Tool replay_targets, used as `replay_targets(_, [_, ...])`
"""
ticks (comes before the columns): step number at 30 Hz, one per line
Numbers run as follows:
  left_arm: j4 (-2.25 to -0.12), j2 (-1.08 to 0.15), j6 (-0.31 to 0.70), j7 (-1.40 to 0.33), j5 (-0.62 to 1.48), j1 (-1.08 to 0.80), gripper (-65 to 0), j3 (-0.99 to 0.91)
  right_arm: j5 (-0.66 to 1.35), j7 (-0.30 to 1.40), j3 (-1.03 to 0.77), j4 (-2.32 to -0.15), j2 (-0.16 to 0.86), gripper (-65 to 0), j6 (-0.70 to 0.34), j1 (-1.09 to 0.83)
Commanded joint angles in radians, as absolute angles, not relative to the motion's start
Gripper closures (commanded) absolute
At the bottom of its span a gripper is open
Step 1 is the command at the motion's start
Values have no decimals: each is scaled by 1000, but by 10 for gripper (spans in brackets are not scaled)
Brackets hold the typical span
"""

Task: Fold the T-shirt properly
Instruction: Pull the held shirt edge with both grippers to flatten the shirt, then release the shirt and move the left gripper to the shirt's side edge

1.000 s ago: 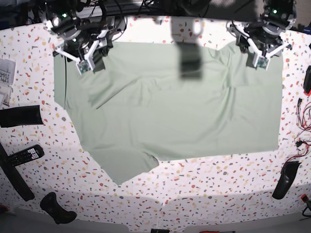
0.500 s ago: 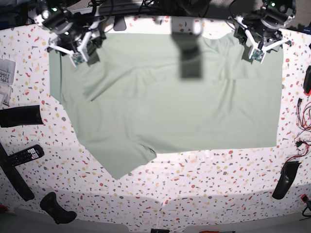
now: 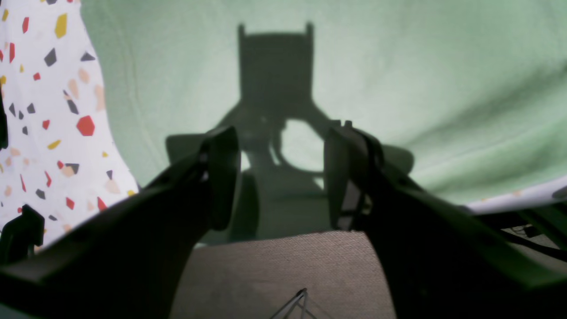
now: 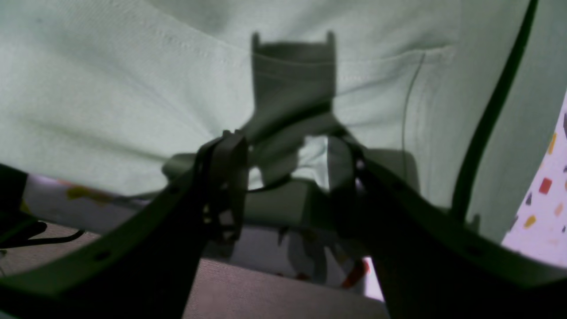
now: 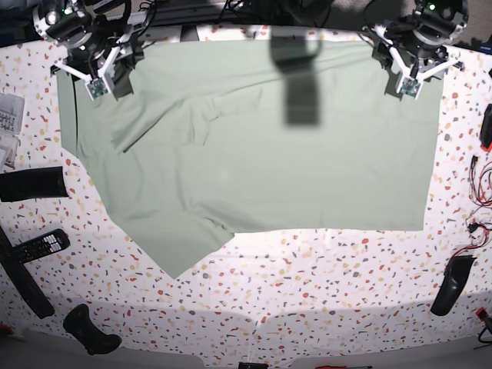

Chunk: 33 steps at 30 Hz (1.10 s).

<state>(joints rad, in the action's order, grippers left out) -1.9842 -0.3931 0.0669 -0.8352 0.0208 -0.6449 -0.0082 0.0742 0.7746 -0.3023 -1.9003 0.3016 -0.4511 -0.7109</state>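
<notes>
Now | T-shirt (image 5: 261, 154) flat beneath | left gripper (image 3: 279, 177) released | right gripper (image 4: 288, 186) released

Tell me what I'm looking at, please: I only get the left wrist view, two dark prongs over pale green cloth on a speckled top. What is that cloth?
Observer: A T-shirt, spread out on the table. The base view shows all of it, with one sleeve pointing toward the near edge.
Operator: Is there only one arm?
Observer: No. A right tool hangs over the shirt's other far corner, across from your left tool.
Operator: Anything else on the table?
Observer: A remote control lies off the cloth, on the right arm's side.
</notes>
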Motion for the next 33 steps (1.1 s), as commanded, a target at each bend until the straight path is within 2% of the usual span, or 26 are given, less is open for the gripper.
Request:
replay_targets(1, [-2003, -399, 61, -823, 15, -648, -290, -12, 37, 825, -308, -1905, 310, -282, -448, -730])
replay_targets(19, [-2009, -399, 59, -832, 14, -648, -290, -12, 28, 844, -308, -1944, 311, -282, -406, -767])
replay_targets(24, [-2031, -399, -64, -752, -84, -639, -291, -12, 34, 785, -308, -2027, 310, -282, -330, -747])
replay_targets(33, [-2059, -400, -80, -766, -168, -581, -293, -12, 33, 786, -308, -2095, 310, -282, -326, -679])
